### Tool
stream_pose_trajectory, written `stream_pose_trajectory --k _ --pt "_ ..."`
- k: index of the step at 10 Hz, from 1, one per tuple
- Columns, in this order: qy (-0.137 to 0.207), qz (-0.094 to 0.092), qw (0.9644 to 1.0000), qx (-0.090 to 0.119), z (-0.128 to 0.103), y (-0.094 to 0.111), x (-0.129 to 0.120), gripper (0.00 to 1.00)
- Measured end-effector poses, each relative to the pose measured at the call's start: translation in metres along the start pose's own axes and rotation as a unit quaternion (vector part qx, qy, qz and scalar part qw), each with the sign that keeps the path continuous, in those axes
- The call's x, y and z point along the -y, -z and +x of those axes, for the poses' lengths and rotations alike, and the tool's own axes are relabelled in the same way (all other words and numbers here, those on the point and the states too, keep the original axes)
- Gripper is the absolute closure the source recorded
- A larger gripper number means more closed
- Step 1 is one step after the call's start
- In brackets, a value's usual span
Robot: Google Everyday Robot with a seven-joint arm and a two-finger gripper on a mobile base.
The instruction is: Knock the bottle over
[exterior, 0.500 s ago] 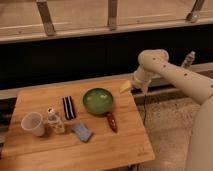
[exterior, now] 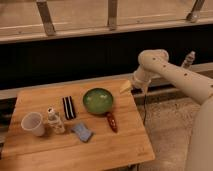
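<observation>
The bottle (exterior: 54,121) is small and clear, with a white cap and a pale label. It stands upright near the table's left front, just right of the translucent white cup (exterior: 33,123). My gripper (exterior: 126,86) hangs at the end of the white arm (exterior: 165,70), over the table's far right edge, right of the green bowl (exterior: 98,100). It is far from the bottle, with the bowl and a black object between them.
On the wooden table (exterior: 125,145) lie a black striped object (exterior: 68,107), a blue sponge-like piece (exterior: 81,132) and a red-brown item (exterior: 111,121). Another clear bottle (exterior: 188,60) stands on the ledge at the right. A dark wall runs behind.
</observation>
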State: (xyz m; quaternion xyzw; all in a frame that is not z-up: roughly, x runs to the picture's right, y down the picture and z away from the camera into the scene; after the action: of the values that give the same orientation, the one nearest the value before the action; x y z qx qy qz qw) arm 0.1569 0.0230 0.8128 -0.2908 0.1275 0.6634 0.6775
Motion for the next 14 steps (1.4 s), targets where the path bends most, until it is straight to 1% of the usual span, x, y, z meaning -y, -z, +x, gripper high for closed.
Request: stream_pose_trajectory --k 12,13,14 --pt "0.0 0.0 1.0 0.0 0.0 0.0 0.0 0.2" --pt "0.0 0.0 1.0 0.0 0.0 0.0 0.0 0.21" --pt "0.0 0.0 1.0 0.0 0.0001 -0.0006 0.0001 0.29"
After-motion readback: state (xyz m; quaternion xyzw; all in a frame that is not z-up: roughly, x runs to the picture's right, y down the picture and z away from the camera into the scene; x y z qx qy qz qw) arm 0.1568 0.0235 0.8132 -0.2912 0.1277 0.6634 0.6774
